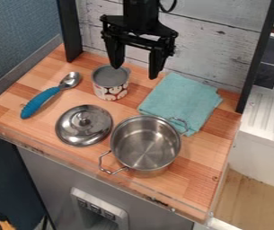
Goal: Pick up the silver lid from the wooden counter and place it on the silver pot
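Standing nearest on the single wooden counter (pixel 190 179), one steel pot (pixel 145 146) is upright, uncovered, its two wire handles on opposite sides: one towards the counter's front edge, the other by the cloth. To its left lies one round steel lid (pixel 84 130), knob up, so close that I cannot tell whether the rims touch. Left again and a little farther back is one spoon (pixel 40 102), blue handle to the front, metal bowl pointing back towards the cup.

Behind the pot, one teal cloth (pixel 178 99) lies flat, folded in layers. One patterned cup (pixel 112 92) with a grey inside stands upright behind the lid, between spoon and cloth and apart from both.

Over the back of the counter hangs one black hand (pixel 134 71), its two fingers pointing down and spread well apart, holding nothing; the cup and the cloth are nearest to it. Farthest off is one pale plank wall (pixel 217 49) between two dark posts (pixel 71 31).
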Controlling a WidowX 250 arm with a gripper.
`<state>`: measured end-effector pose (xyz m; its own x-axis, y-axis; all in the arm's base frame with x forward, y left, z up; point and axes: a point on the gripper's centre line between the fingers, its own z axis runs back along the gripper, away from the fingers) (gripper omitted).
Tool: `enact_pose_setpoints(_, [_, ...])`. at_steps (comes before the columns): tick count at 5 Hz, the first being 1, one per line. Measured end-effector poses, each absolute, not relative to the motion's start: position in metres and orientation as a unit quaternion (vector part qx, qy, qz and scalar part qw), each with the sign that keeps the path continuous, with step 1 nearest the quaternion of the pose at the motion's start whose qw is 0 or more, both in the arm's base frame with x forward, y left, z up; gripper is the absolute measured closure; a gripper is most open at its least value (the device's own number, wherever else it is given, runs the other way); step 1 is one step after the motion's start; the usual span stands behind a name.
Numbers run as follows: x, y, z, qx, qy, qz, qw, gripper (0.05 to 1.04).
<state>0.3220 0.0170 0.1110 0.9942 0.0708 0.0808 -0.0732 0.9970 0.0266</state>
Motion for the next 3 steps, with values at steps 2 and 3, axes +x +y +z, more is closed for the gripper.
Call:
enact_pose_setpoints(2, [0.304,0.040,0.094,0.015,-0.021,0.043,0.999,0.083])
enact_pose_setpoints(3, [0.288,0.070,0.085,0.016,-0.021,0.062,0.998,0.083])
